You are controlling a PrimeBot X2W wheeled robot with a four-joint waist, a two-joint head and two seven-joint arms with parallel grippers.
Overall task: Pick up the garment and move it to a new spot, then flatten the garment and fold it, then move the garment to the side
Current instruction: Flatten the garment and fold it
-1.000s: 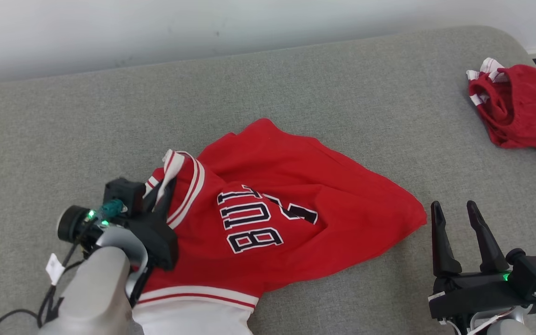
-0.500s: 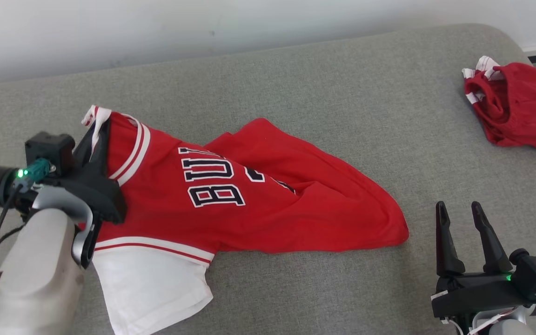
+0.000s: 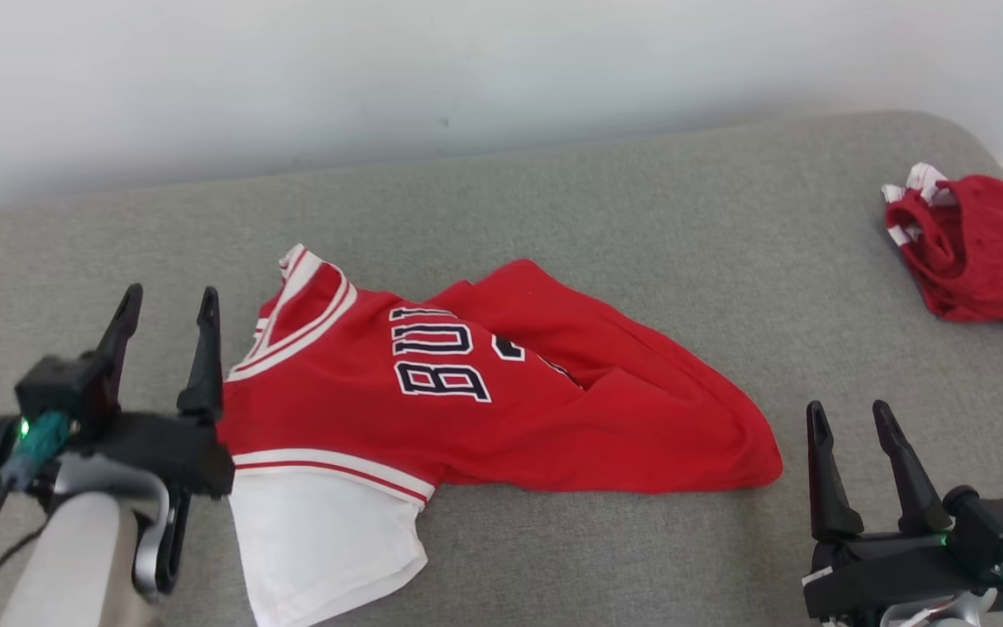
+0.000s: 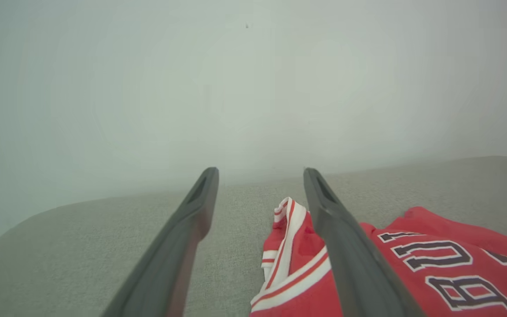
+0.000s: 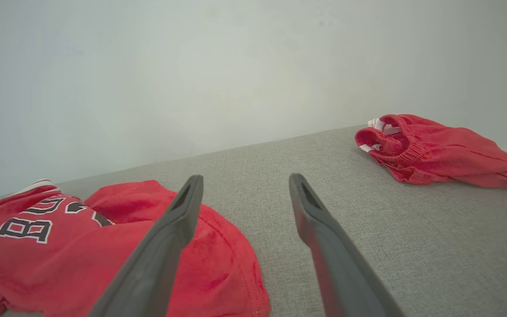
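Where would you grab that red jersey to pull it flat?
Probably at the jersey's striped neckline. It stands up off the couch, so a finger could slip under it. Come from the left, where the open left end effector sits right beside that edge. The red body lies low and bunched, with no clean edge to pinch.

Crumpled red shorts with white trim at far right, grey fabric surface, pale wall behind
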